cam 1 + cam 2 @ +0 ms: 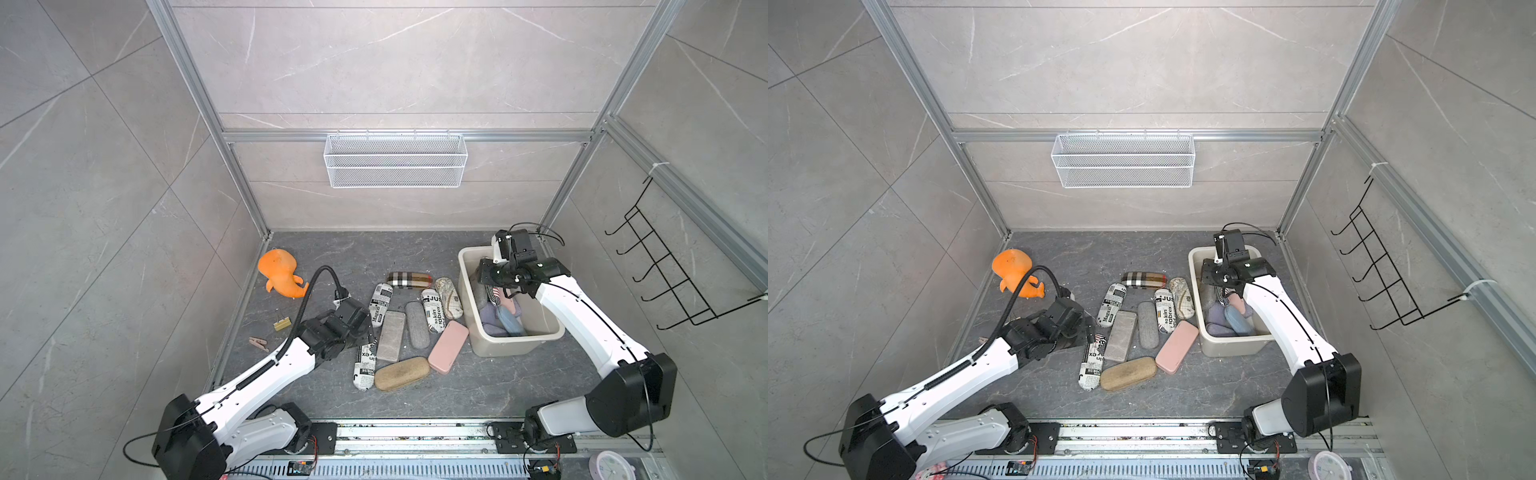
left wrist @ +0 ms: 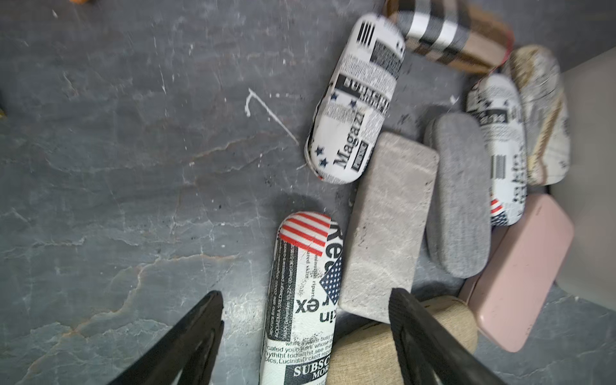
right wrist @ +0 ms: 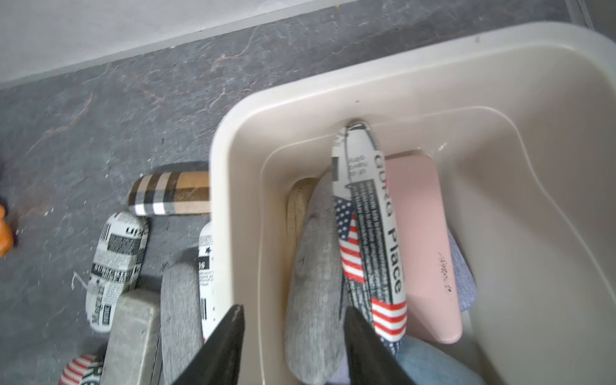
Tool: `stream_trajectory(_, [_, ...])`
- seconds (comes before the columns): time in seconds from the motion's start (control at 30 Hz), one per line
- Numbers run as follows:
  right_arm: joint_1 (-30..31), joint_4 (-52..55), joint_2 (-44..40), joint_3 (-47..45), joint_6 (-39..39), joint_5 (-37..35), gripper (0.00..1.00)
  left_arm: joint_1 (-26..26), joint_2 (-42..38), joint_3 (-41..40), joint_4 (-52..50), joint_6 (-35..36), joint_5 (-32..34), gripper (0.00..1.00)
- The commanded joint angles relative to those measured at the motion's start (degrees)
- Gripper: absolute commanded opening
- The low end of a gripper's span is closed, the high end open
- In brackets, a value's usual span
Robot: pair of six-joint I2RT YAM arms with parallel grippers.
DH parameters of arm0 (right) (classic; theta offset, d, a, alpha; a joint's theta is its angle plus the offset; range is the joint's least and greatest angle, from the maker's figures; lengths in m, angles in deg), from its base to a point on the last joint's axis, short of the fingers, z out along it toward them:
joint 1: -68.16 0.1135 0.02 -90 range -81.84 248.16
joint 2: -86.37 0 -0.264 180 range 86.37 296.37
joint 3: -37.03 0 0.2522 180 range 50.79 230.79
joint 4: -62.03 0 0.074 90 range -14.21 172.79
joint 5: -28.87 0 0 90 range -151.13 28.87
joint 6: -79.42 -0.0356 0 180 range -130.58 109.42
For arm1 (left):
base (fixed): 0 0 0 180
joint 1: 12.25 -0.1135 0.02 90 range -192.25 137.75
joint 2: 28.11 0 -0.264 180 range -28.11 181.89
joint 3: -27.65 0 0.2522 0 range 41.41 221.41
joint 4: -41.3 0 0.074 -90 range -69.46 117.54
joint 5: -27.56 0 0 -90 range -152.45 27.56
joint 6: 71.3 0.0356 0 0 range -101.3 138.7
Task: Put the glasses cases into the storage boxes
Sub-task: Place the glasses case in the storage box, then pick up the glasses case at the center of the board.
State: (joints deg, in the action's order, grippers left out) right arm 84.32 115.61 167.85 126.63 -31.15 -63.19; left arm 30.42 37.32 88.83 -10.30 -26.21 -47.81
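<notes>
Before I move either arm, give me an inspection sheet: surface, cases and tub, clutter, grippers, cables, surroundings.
Surface: dark stone-look table, scuffed, white scratch marks.
Job's things: nine glasses cases clustered on the table; beige tub holds several more, count unclear.
Clutter: orange plush toy, clothespin, yellowish clip, all towards the left edge.
Grippers: left gripper open, straddling a newspaper-print case, not closed on it; right gripper open over the tub, holding nothing.
Cables: black hose arches up behind the left gripper; thin cable loops above the right gripper.
Surroundings: white mesh basket hangs at the back, nothing seen inside; black wire rack on the right side.
</notes>
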Motion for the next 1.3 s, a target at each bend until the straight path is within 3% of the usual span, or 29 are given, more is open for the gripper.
stream_trajectory(0.0, [2.44,2.02,-3.36,-0.92,-1.85,1.07,0.61,2.57,2.14,0.16,-5.18,-2.96,-1.90,0.81])
stream_trajectory(0.13, [4.01,1.80,-6.66,-4.19,-2.81,3.84,0.74,7.26,4.48,-1.25,-5.30,-5.31,-2.53,0.84])
stream_trajectory(0.33, [4.49,3.02,-12.52,-8.86,-3.05,5.49,0.81,12.26,8.23,-2.90,-8.31,-12.10,1.53,0.85])
stream_trajectory(0.5, [4.68,2.59,-15.53,-11.19,-3.33,8.20,0.81,13.51,8.65,-6.53,-4.44,-15.12,0.91,0.82])
stream_trajectory(1.0, [5.15,2.07,-16.98,-10.78,-2.63,10.67,0.80,13.57,17.13,-4.50,-1.06,-15.56,5.56,0.78])
stream_trajectory(1.27, [5.20,1.63,-17.73,-11.51,-3.19,11.00,0.78,13.51,16.16,-8.77,4.16,-15.10,5.29,0.72])
